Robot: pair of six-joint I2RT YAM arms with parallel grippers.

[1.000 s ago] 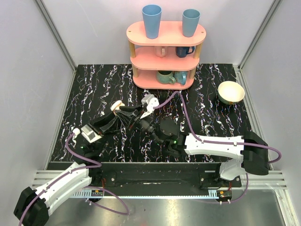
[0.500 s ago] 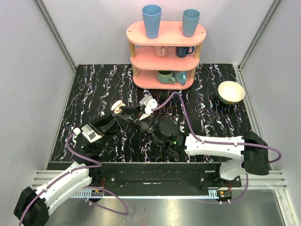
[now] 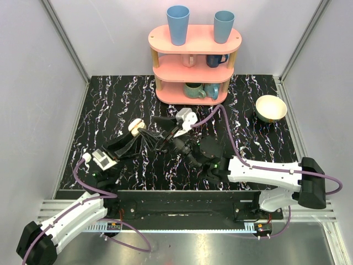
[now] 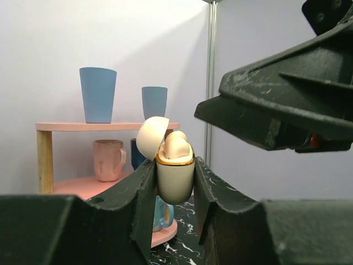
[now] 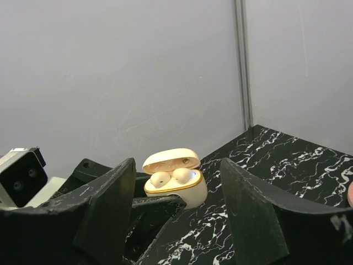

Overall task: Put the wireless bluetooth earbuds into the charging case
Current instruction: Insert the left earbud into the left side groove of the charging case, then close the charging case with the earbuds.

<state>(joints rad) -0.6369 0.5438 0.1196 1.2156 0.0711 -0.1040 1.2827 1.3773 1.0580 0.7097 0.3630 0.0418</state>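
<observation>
Well, left claw [image 3: 139,131] tight around charging case [image 4: 175,185], right claw [image 5: 176,163] agape nearby, pink shelf [image 3: 196,41] beyond.

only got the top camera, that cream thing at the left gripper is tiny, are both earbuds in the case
observer: yes, the right wrist view shows both earbuds seated in the case.
operator: lid open or shut
observer: open, the lid is tipped back on its hinge.
operator: how's the grip on it
observer: the left gripper clamps the case's lower half upright, one finger on each side.
</observation>
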